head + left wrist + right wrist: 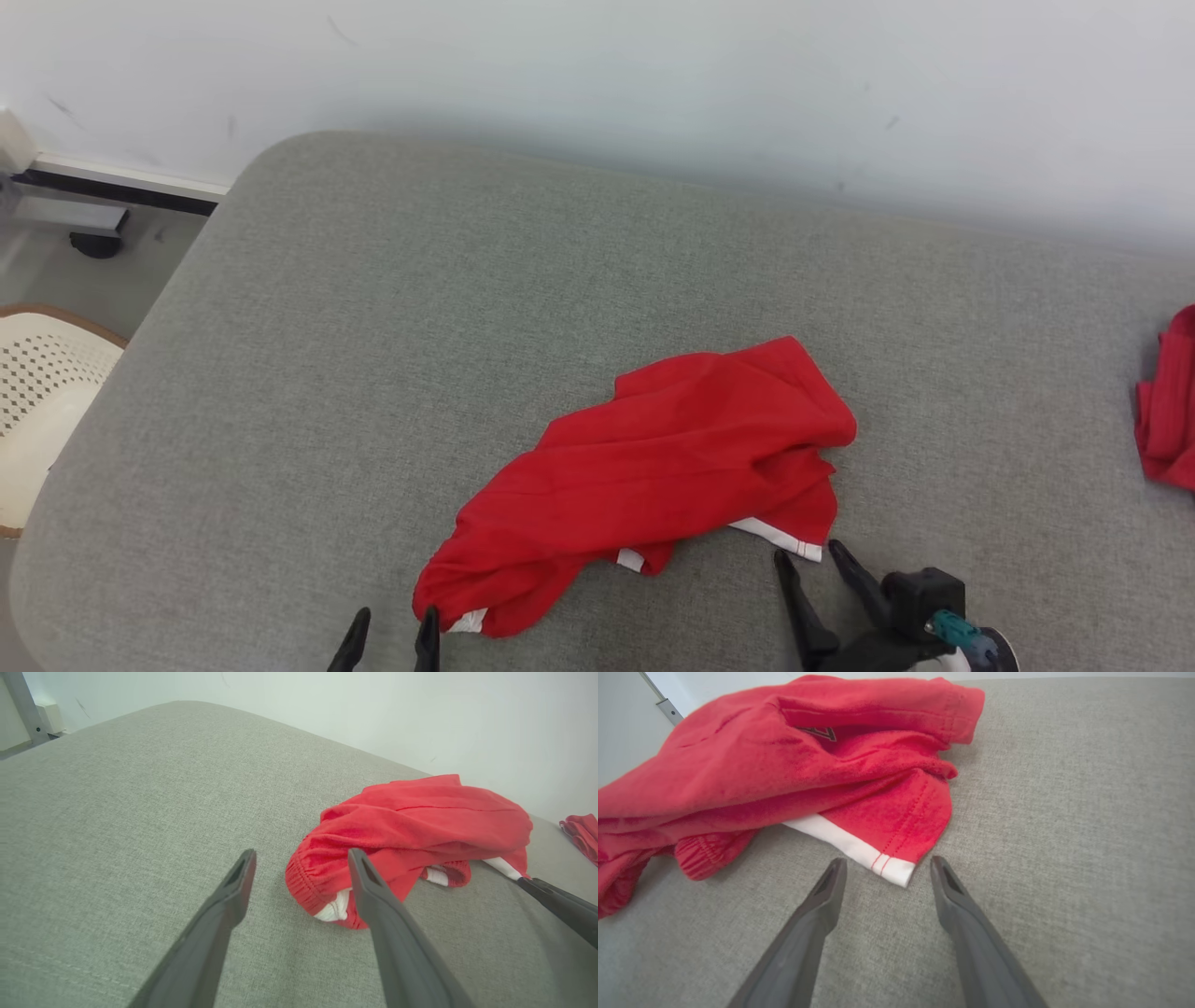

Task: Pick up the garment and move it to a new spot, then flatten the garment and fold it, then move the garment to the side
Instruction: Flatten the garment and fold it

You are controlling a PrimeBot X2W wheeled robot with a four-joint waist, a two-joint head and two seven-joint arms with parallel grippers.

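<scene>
One red garment [653,467] lies crumpled on the grey cushion [373,308], near the middle of its front edge. A second red cloth [1167,401] sits well apart at the cushion's right edge. Two grippers are at the front. The left gripper [396,613] has its jaws spread and empty, just beside the garment's elastic end. The right gripper [807,551] also has its jaws spread and empty, with its tips on either side of the garment's white-trimmed corner [896,870].

open: grey cushion [327,373] left of garment [653,467] | blocked: wall [597,65] behind, red cloth [1167,401] far right
</scene>
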